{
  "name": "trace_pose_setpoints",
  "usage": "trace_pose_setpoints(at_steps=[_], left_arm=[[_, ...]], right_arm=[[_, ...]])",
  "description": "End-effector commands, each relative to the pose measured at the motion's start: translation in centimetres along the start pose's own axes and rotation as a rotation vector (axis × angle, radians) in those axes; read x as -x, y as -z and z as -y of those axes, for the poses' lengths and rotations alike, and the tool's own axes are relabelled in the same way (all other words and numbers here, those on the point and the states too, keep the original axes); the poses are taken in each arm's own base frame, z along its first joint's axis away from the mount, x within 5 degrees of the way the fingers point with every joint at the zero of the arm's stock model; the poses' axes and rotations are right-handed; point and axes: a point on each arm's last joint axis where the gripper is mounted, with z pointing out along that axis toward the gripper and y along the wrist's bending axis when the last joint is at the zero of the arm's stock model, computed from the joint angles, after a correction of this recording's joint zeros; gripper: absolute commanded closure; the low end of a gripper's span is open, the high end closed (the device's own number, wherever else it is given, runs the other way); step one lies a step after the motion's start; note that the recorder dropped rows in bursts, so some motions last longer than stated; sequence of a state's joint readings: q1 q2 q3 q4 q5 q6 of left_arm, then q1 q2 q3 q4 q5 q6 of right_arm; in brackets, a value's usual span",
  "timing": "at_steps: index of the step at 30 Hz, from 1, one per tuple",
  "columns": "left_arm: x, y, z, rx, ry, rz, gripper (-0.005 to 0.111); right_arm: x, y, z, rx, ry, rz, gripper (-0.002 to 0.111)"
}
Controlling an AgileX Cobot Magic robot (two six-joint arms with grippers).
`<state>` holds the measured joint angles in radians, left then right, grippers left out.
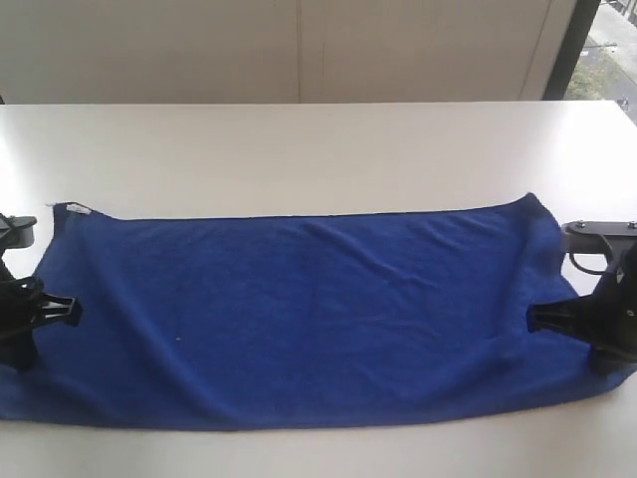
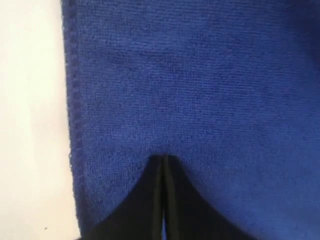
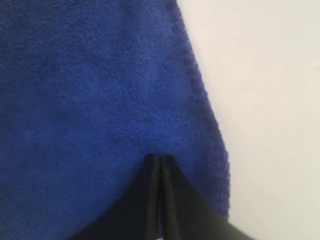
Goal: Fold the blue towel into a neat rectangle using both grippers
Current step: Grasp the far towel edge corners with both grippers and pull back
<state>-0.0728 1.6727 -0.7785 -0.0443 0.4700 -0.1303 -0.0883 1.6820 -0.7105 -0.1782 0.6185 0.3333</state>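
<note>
Item under inspection: the blue towel lies spread in a single layer on the white table, long axis running side to side, with a small white label at its far left corner; shallow wrinkles cross the surface, and the near edge bows slightly; no fold is present, so the task is judged to stand at its opening step, the first grasp. The left gripper is stationed over the left short edge and the right gripper over the right short edge, each close to the near corner; in both wrist views the fingers are pressed together, tips pointing inward over the cloth just inside the stitched hem; whether the tips touch the pile or hover just above it cannot be told, nor whether either tool holds the towel. Judgement on the next move: each tool needs a secure bite of cloth before the lift; both sides should then lift and travel together so the edges meet squarely; uneven timing risks a skewed fold and trapped creases.
</note>
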Motion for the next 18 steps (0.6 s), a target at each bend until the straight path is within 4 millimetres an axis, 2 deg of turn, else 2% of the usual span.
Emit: trace_pose_setpoints(at_steps=[1,12,18], left_arm=[[-1.7,-0.6,-0.4,0.034,-0.003,-0.147,0.107],[-1.9,-0.6,-0.4,0.035,-0.001,-0.176,0.107],[-1.9,-0.6,-0.4,0.036,-0.004,-0.172,0.107]], right_arm=[[-1.5,-1.0,0.5,-0.056,-0.001,-0.102,0.108],[-2.5,-0.8,0.9,-0.103,-0.024,-0.215,0.108],[-2.6,-0.4,1.0,-0.108,-0.026,-0.219,0.108]])
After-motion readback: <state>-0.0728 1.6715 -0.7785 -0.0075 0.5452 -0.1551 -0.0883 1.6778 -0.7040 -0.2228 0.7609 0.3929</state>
